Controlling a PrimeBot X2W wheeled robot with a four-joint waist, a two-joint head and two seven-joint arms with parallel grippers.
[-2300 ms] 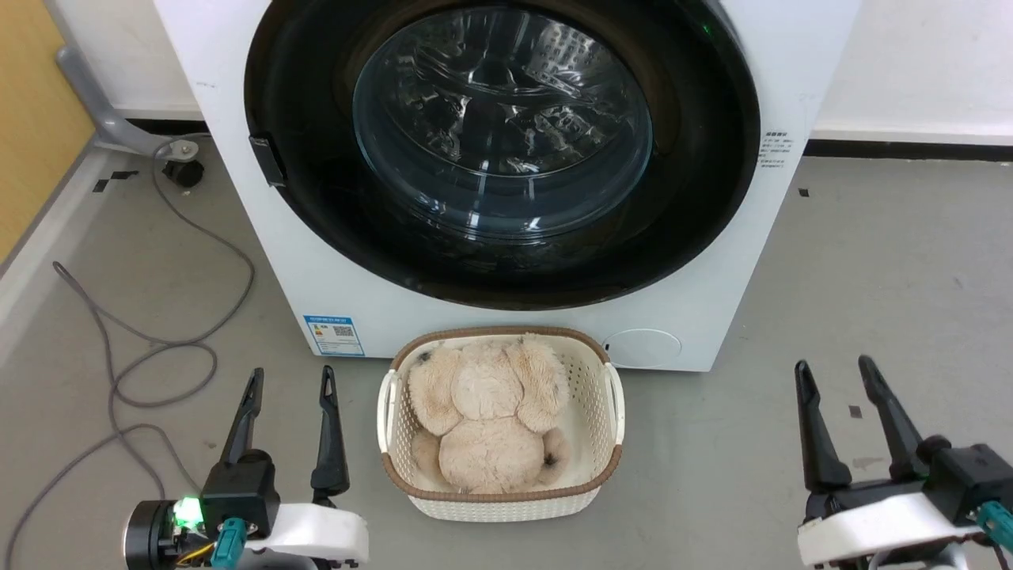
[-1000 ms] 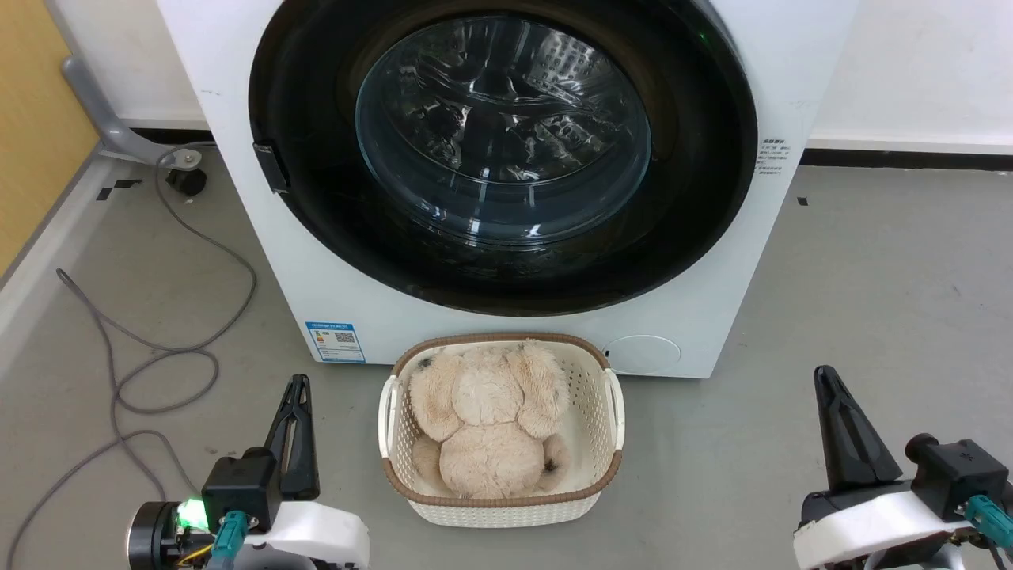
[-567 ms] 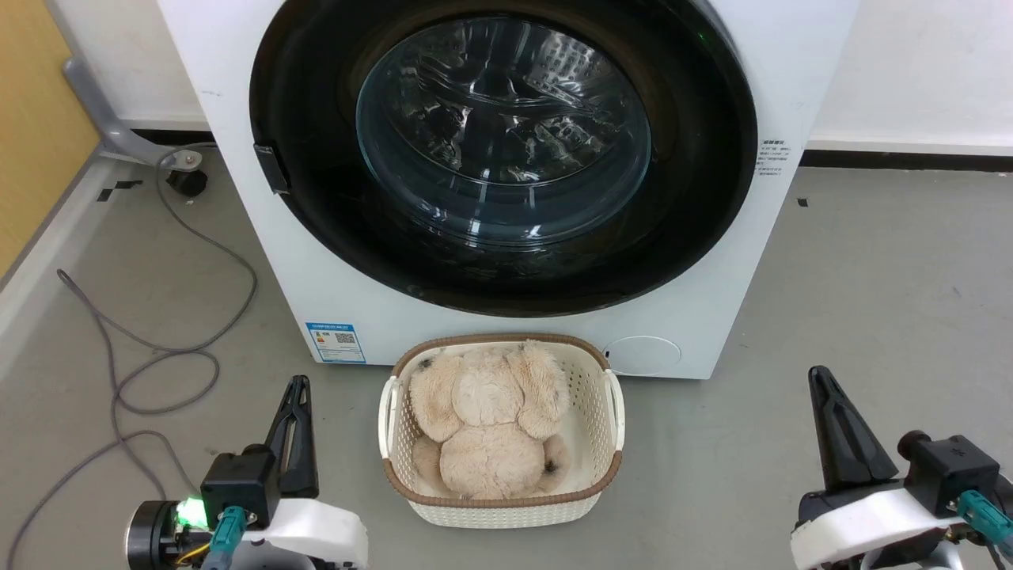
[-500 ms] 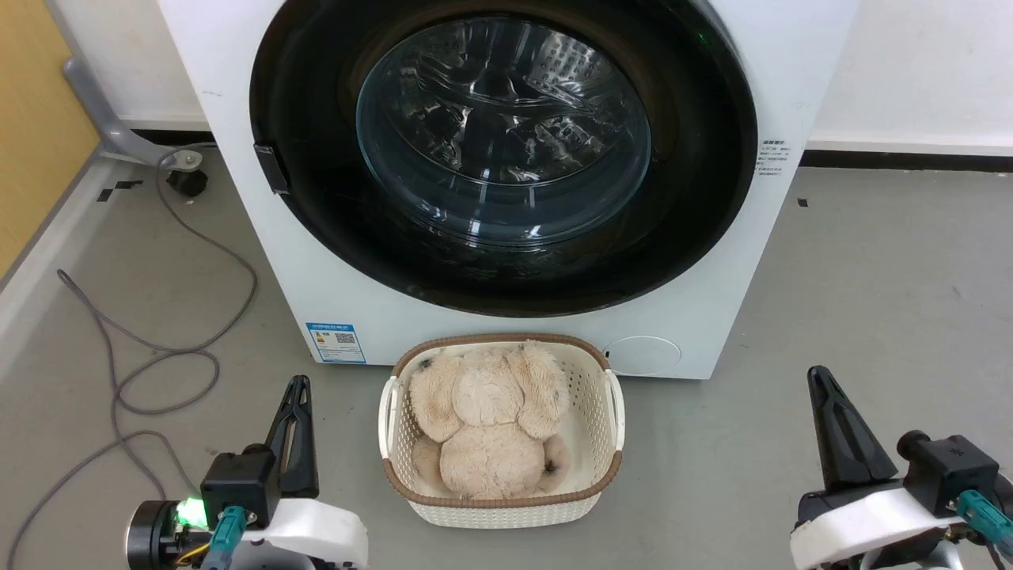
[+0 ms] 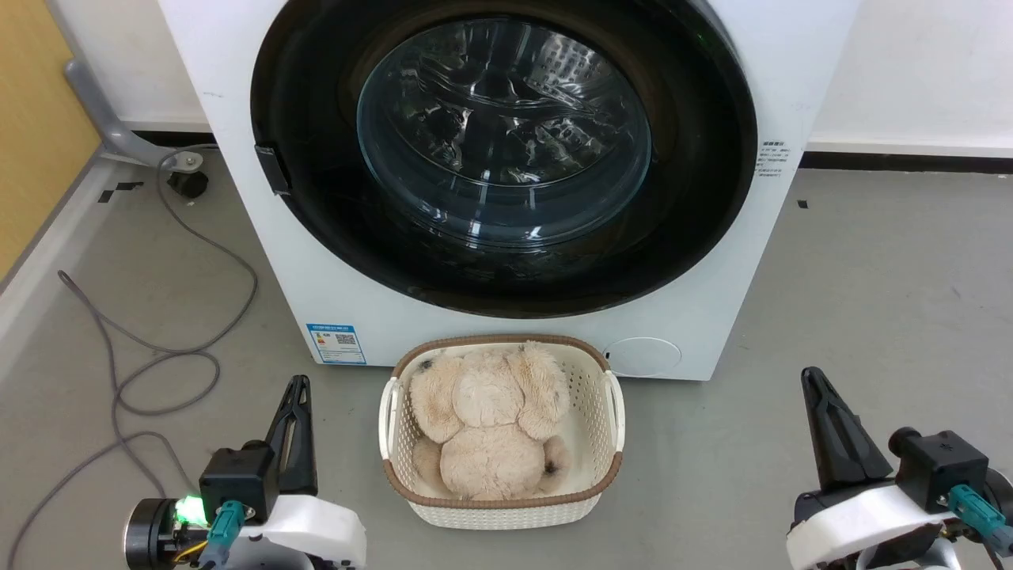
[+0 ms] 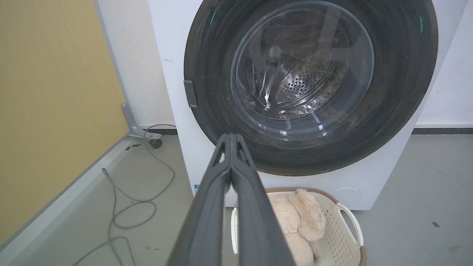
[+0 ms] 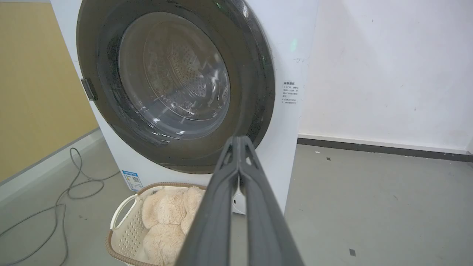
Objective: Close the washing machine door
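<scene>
The washing machine (image 5: 237, 142) (image 6: 173, 92) (image 7: 292, 55) is a white front-loader against the wall. Its round glossy black washing machine door (image 5: 316, 214) (image 6: 402, 96) (image 7: 255, 92) stands slightly ajar, the steel drum showing through its glass window (image 5: 503, 131). My left gripper (image 5: 298, 385) (image 6: 231, 137) is shut and holds nothing, low over the floor left of the basket. At the lower right, my right gripper (image 5: 809, 375) (image 7: 240, 140) is also shut and holds nothing. Both stand well short of the door.
A white basket (image 5: 612, 412) (image 6: 347, 221) (image 7: 122, 212) with a beige plush toy (image 5: 491, 419) sits on the floor just before the machine. Grey cable (image 5: 158, 348) loops on the floor at the left beside a yellow wall (image 6: 55, 111). Grey floor lies open at the right.
Both grippers have gone from open to shut over the last two seconds. The right gripper has since drifted slightly left. The door has not moved.
</scene>
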